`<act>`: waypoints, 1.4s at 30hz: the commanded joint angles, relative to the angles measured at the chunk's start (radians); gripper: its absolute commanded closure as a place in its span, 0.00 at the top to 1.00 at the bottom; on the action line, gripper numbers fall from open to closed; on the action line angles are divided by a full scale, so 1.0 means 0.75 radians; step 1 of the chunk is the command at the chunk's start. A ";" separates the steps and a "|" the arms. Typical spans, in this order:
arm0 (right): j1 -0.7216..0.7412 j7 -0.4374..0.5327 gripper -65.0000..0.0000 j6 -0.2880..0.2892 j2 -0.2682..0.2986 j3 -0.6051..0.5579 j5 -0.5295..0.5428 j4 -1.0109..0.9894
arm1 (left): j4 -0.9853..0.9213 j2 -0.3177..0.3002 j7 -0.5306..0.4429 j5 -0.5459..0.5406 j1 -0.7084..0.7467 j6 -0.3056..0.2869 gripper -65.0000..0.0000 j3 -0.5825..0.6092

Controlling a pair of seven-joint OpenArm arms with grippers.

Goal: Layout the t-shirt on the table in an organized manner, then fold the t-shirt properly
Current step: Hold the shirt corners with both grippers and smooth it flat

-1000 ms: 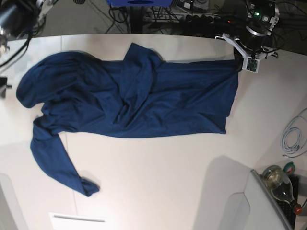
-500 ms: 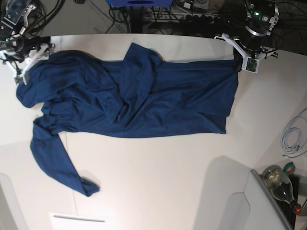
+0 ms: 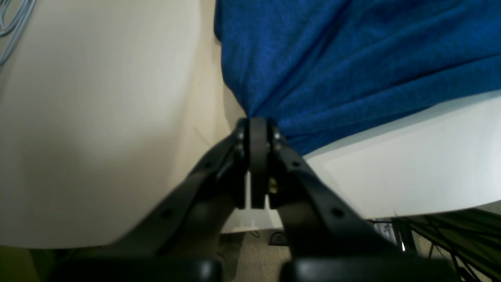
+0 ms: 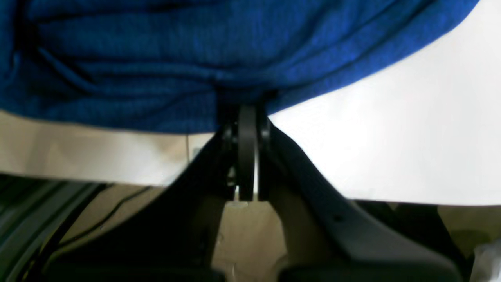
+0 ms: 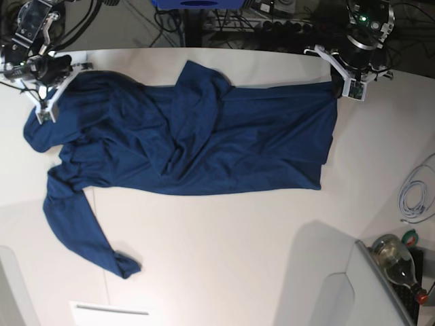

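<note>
The dark navy t-shirt (image 5: 204, 136) lies wrinkled across the white table (image 5: 238, 258), with a sleeve trailing toward the front left. My left gripper (image 5: 335, 87) sits at the shirt's far right corner. In the left wrist view this left gripper (image 3: 258, 122) is shut on a pinch of the t-shirt (image 3: 352, 58), just above the table (image 3: 98, 117). My right gripper (image 5: 64, 76) is at the shirt's far left edge. The right wrist view shows this right gripper (image 4: 246, 111) shut on the edge of the bunched t-shirt (image 4: 156, 58), near the rim of the table (image 4: 391, 137).
A grey cable (image 5: 414, 193) coils at the table's right edge and also appears as a cable (image 3: 11, 23) in the left wrist view. A bottle (image 5: 397, 261) lies at the front right. A white slab (image 5: 112, 312) sits at the front left. Wires hang behind the table.
My right arm swung in from the far left to the shirt's upper left edge, and its jaws went from open to shut on the fabric. The left gripper kept its hold.
</note>
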 commanded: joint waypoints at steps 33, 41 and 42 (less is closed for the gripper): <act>-0.073 0.016 0.57 -0.246 -0.059 -0.116 0.180 0.079 | 0.022 -0.012 -0.027 0.004 0.005 0.013 0.00 -0.015; -0.109 0.014 0.58 -0.252 -0.059 -0.114 0.180 0.097 | 0.022 -0.014 -0.027 0.004 0.005 0.013 0.00 -0.015; -0.128 0.018 0.58 -0.252 -0.059 -0.114 0.180 0.126 | 0.025 -0.014 -0.027 0.004 0.007 0.013 0.00 -0.015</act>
